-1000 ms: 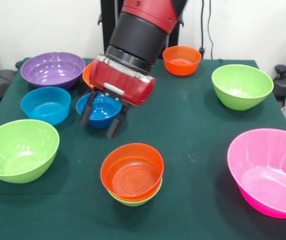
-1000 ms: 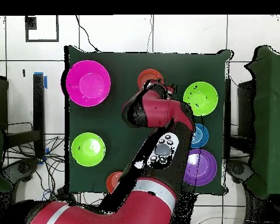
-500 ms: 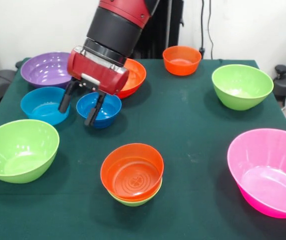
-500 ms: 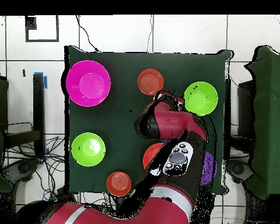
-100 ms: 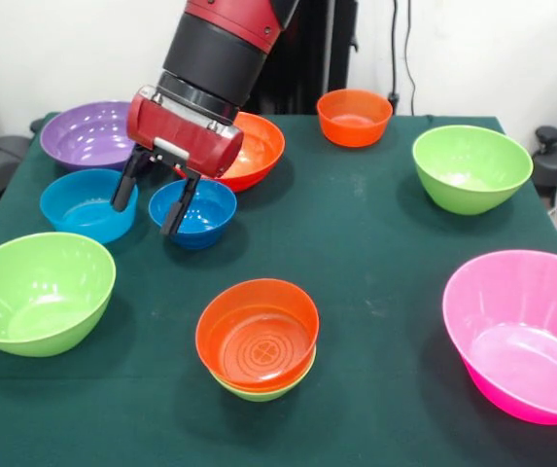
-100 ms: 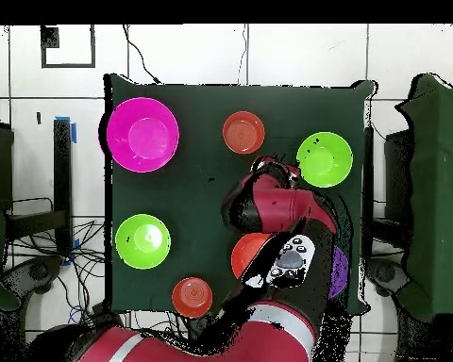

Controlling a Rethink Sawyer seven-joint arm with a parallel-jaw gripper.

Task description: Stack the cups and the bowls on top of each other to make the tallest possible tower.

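Overhead, glossy round bowls — end effector (image 5: 149, 193) spread above small blue bowl (image 5: 198, 212).

You're looking at a dark green cloth-covered table (image 5: 375, 243) against a plain white wall (image 5: 64, 49). Cables (image 5: 401, 44) hang behind; overhead, a pale tiled floor (image 6: 296, 52) surrounds it, possibly with chairs (image 6: 428, 189) alongside.

i see the red and black arm (image 5: 222, 49) slanting down from above, its black two-fingered gripper (image 5: 152, 191) hanging with fingers spread apart.
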